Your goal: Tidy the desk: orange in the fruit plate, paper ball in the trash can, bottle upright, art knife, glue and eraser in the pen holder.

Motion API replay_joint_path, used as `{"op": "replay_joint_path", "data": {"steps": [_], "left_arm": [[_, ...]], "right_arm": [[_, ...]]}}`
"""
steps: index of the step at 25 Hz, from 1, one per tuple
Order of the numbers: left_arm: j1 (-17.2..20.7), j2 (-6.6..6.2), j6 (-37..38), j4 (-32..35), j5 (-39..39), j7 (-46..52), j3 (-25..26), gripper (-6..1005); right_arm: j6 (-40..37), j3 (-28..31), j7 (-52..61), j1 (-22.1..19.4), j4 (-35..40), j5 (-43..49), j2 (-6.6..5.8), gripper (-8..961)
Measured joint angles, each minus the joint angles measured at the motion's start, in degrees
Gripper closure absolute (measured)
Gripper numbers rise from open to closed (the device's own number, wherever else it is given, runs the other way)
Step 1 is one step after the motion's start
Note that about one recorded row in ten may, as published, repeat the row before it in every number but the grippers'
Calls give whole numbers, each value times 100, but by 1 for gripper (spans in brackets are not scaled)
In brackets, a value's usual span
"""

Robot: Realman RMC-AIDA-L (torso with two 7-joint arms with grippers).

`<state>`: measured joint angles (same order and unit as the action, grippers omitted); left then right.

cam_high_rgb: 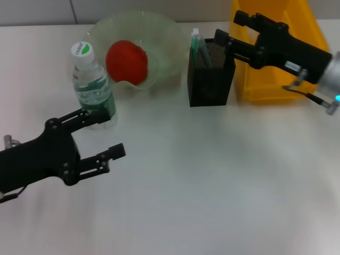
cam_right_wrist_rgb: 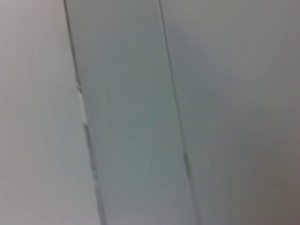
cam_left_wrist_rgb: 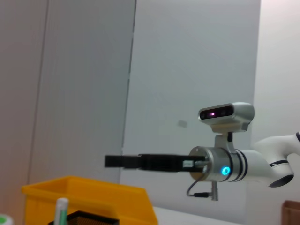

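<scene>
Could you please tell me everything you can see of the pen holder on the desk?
The pen holder is a black, square, open-topped box that looks like fine metal mesh. It stands upright on the white desk, right of the glass fruit plate and just left of the yellow trash can. A green, white-tipped stick pokes out of its near-left corner. The right hand hovers over its far rim; contact cannot be told. The left wrist view shows only its top edge.

No text could be read; the bottle (cam_high_rgb: 93, 85) bore a green-and-white cap mark and a label, both too small to make out.
</scene>
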<state>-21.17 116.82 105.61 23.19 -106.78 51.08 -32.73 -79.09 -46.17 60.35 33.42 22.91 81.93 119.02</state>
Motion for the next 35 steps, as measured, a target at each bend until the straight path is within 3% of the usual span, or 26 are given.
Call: {"op": "replay_joint_path", "data": {"steps": [4, 8, 11, 16, 21, 26, 35], "left_arm": [[-195, 30, 6, -10, -38, 170, -88, 231], [-382, 12, 31, -16, -49, 485, -335, 231], [-515, -29, 49, 18, -56, 818, -589, 231], [-654, -88, 30, 62, -60, 1214, -1027, 231], [-679, -53, -172, 24, -140, 1226, -1200, 231], [-685, 28, -479, 5, -429, 1167, -1209, 230], [-642, 25, -496, -7, -488, 1131, -1197, 230]], "right_arm": [[-1158, -41, 691, -440, 547, 345, -107, 184], [-2496, -6, 1167, -777, 940, 1085, -287, 185], [-2909, 7, 1202, -900, 1029, 1465, -361, 186], [-3098, 95, 1151, -1023, 1253, 2138, -356, 187], [-2955, 129, 855, -1037, 1262, 2730, -318, 187], [-2672, 78, 625, -1047, 1189, 2845, -267, 186], [-2499, 79, 391, -953, 969, 2875, -274, 187]]}}
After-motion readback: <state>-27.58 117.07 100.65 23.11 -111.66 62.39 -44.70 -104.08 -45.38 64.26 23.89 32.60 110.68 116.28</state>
